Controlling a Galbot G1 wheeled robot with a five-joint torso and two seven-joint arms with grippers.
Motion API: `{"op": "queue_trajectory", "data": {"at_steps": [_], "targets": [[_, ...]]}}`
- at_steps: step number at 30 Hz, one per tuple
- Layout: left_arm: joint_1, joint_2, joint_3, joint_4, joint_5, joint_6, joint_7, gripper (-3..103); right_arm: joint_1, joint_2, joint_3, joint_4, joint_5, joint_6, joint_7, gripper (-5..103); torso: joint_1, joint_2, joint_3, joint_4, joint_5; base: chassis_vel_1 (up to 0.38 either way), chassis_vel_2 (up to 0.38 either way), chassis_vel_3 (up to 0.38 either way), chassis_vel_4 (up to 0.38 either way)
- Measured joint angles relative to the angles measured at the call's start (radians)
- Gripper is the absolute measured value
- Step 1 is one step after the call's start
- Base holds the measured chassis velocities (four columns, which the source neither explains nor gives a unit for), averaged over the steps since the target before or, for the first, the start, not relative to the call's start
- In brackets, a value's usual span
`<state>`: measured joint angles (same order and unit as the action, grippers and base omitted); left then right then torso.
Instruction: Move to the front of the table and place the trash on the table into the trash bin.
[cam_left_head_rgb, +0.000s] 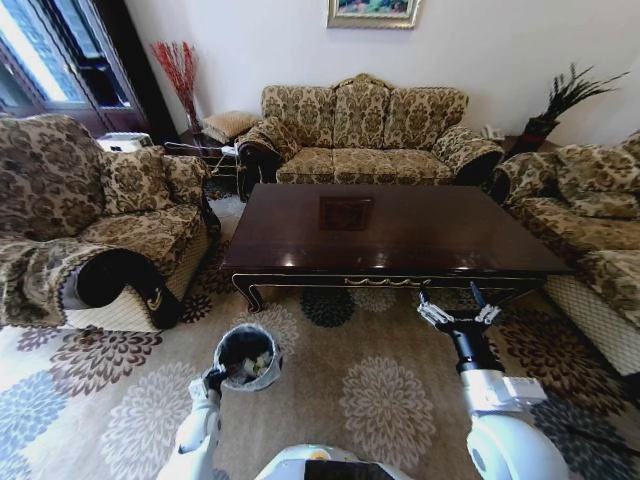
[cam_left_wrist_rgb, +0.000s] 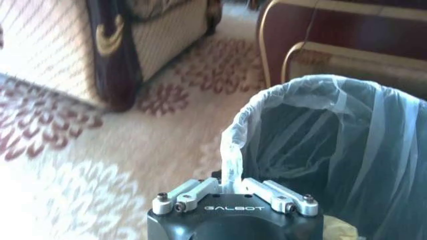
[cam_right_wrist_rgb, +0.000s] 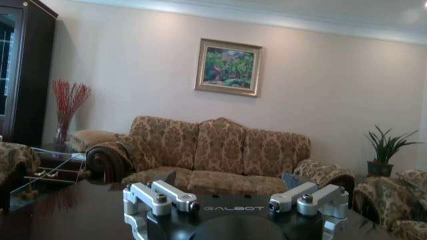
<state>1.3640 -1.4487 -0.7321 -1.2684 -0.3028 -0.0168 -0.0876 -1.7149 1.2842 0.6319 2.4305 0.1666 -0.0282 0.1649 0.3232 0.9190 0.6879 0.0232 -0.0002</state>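
Observation:
The trash bin (cam_left_head_rgb: 247, 355), black with a white liner, is carried above the carpet in front of the table's left corner. My left gripper (cam_left_head_rgb: 213, 380) is shut on its rim. In the left wrist view the fingers (cam_left_wrist_rgb: 200, 192) pinch the liner at the edge of the bin (cam_left_wrist_rgb: 333, 150). Trash (cam_left_head_rgb: 260, 366) lies inside it as pale scraps, and a yellowish piece (cam_left_wrist_rgb: 343, 231) shows at the bottom. The dark glossy table (cam_left_head_rgb: 390, 235) stretches ahead. My right gripper (cam_left_head_rgb: 458, 312) is open at the table's front edge, right of centre, and it hovers just in front of the table with nothing between its fingers.
Patterned sofas surround the table: one on the left (cam_left_head_rgb: 90, 230), one behind (cam_left_head_rgb: 365, 130), one on the right (cam_left_head_rgb: 590, 220). Floral carpet (cam_left_head_rgb: 380, 400) covers the floor between me and the table. A potted plant (cam_left_head_rgb: 560, 100) stands at the back right.

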Motion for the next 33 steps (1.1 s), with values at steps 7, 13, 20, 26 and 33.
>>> {"op": "queue_trajectory", "data": {"at_steps": [7, 13, 20, 26, 33], "targets": [[-0.047, 0.018, 0.006, 0.190, -0.032, -0.069, 0.018, 1, 0.000, 0.000, 0.000, 0.000, 0.000, 0.000, 0.000, 100, 0.000, 0.000, 0.000, 0.0000, 0.0000, 0.000, 0.000, 0.000, 0.000], [-0.071, 0.034, 0.007, 0.278, -0.051, -0.100, 0.026, 0, 0.000, 0.000, 0.000, 0.000, 0.000, 0.000, 0.000, 100, 0.000, 0.000, 0.000, 0.0001, 0.0003, 0.000, 0.000, 0.000, 0.000], [-0.116, 0.046, 0.008, 0.347, -0.072, -0.112, 0.034, 22, 0.000, 0.000, 0.000, 0.000, 0.000, 0.000, 0.000, 100, 0.000, 0.000, 0.000, 0.0004, 0.0019, 0.000, 0.000, 0.000, 0.000], [-0.136, 0.049, 0.009, 0.370, -0.092, -0.128, 0.051, 39, 0.000, 0.000, 0.000, 0.000, 0.000, 0.000, 0.000, 100, 0.000, 0.000, 0.000, -0.0001, 0.0004, 0.000, 0.000, 0.000, 0.000], [-0.092, 0.065, 0.000, 0.303, -0.139, -0.106, 0.074, 66, 0.000, 0.000, 0.000, 0.000, 0.000, 0.000, 0.000, 100, 0.000, 0.000, 0.000, 0.0001, 0.0002, 0.000, 0.000, 0.000, 0.000]]}}
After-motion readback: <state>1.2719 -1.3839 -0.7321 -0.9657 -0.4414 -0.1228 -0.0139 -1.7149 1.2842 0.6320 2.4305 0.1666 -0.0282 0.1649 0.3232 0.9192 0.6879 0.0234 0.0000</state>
